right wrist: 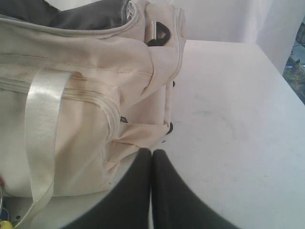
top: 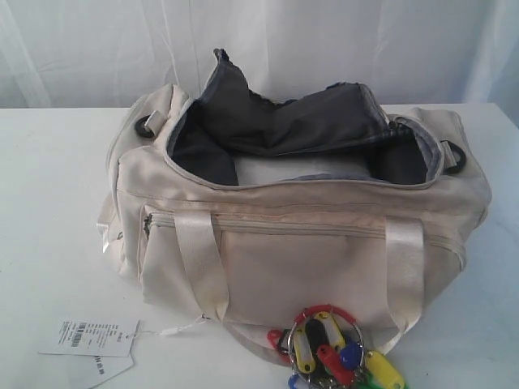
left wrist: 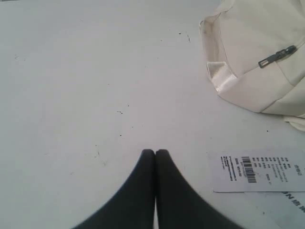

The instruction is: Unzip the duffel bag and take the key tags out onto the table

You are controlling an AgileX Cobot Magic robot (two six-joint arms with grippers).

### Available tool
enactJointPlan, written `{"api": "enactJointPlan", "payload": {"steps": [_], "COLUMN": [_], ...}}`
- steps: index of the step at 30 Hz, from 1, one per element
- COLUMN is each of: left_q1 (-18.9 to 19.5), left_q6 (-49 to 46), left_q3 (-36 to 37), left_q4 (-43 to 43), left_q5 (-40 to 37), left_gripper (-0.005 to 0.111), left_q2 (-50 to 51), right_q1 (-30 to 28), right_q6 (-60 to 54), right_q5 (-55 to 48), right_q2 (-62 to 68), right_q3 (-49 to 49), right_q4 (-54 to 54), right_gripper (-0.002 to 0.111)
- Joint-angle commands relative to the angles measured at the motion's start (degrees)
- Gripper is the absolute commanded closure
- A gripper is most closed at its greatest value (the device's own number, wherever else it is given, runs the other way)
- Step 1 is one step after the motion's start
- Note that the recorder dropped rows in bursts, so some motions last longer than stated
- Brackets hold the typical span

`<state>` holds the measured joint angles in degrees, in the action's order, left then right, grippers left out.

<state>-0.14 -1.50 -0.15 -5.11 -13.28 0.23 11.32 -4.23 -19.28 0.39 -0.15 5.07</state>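
Observation:
The cream duffel bag (top: 300,243) stands in the middle of the white table (top: 49,203), its top unzipped and gaping, with grey lining (top: 300,121) showing. The key tags (top: 336,348), a bunch of red, yellow, green and blue tags on rings, lie on the table against the bag's front, by a ribbon handle (top: 404,267). No arm appears in the exterior view. My left gripper (left wrist: 155,151) is shut and empty over bare table, beside one end of the bag (left wrist: 257,57). Shut and empty too, my right gripper (right wrist: 152,151) hangs near the bag's other end (right wrist: 95,105).
White paper price tags with a barcode (top: 89,336) lie on the table at the bag's front left, also seen as a barcode tag (left wrist: 259,171) near my left gripper. A pale curtain (top: 259,40) hangs behind the table. The table edge (right wrist: 281,67) runs past the bag's right end.

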Motion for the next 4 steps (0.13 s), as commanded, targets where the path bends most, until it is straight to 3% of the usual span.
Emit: {"api": "enactJointPlan", "payload": {"steps": [1,4], "left_q1": [0.0,0.0], "left_q6": [0.1,0.1], "left_q3": [0.1,0.1], "left_q4": [-0.4,-0.4], "left_q5": [0.0,0.0], "left_gripper": [0.107,0.107], "left_q2": [-0.2,-0.2], "right_q1": [0.2,0.2], "right_q6": [0.0,0.0], "right_q5": [0.0,0.0], "right_q2": [-0.4,-0.4], "right_q3": [0.1,0.1], "right_q4": [-0.3,-0.3], "right_gripper": [0.108,0.108]}}
